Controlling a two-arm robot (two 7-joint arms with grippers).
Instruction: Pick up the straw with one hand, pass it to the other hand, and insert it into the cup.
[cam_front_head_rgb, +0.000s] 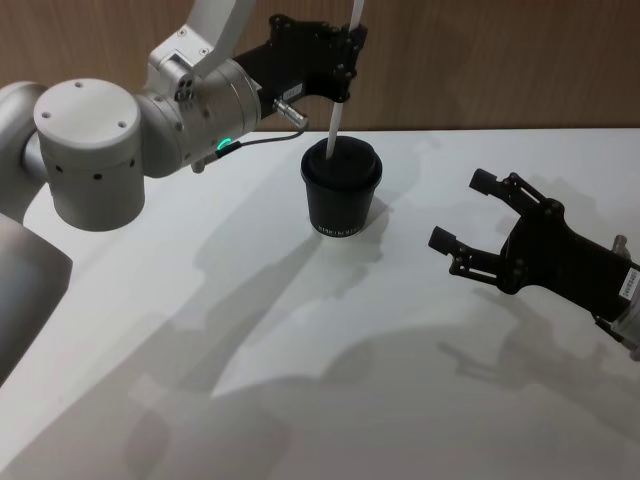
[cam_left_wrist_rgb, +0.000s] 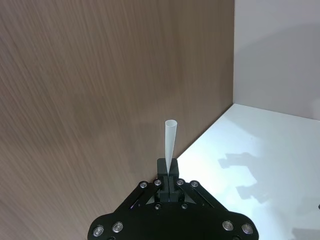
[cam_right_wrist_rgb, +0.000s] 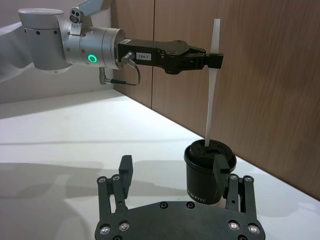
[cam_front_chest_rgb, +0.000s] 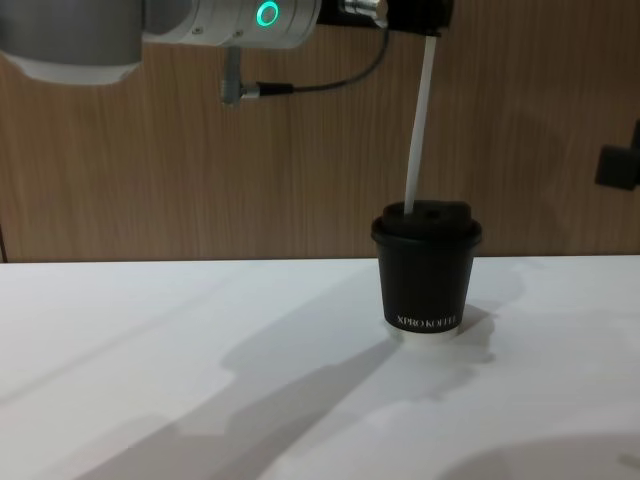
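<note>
My left gripper (cam_front_head_rgb: 345, 52) pinches the straw (cam_front_head_rgb: 335, 125), its tip in the cup (cam_front_head_rgb: 341, 190); right gripper (cam_front_head_rgb: 478, 222) rests wide open, holding nothing.

surface: white table (cam_front_head_rgb: 300, 350) | against brown wood-grain wall (cam_front_chest_rgb: 120, 170) | on it: 1 black lidded cup (cam_front_head_rgb: 341, 192), upright, toward the back, near the wall

White rounded left arm (cam_front_head_rgb: 85, 150), silver wrist with a green ring light (cam_right_wrist_rgb: 91, 58), black cable beside it; both grippers black, silver-screwed
</note>
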